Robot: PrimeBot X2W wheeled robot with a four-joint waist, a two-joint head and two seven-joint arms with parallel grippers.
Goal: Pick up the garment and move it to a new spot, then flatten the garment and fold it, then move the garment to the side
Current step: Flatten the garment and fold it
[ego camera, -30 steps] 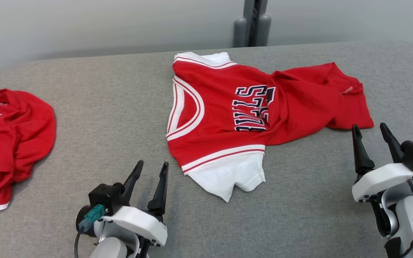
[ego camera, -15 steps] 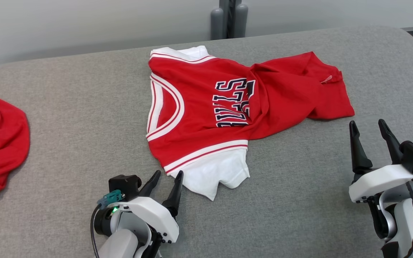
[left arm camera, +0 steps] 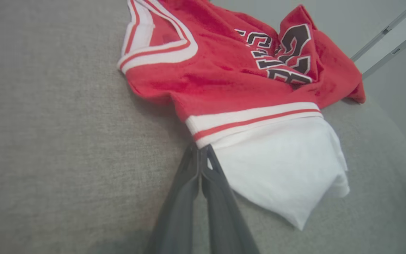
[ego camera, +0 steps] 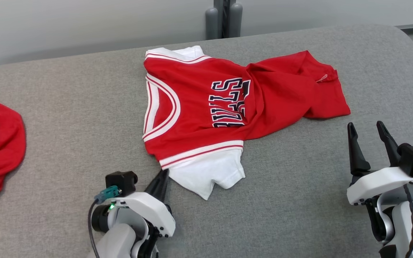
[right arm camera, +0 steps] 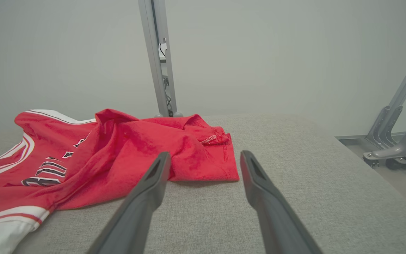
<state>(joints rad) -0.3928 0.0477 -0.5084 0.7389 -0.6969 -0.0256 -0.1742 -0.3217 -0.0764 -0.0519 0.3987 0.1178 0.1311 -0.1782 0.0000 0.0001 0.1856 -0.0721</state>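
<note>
Centrally on the grey fabric-covered counter lies the rumpled red basketball jersey with white sleeves. Left gripper: fingers pressed together, tips at the near white sleeve's edge; whether cloth is caught, cannot tell. Right gripper: spread, near the red hem, apart.

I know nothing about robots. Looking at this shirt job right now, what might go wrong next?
1. The left jaws are shut right at the corner of the white sleeve of the jersey. They may pinch little or no cloth, so it could slip on lifting.
2. The right jaws are open and apart from the crumpled red half. A pull from one corner alone might bunch it further.
</note>
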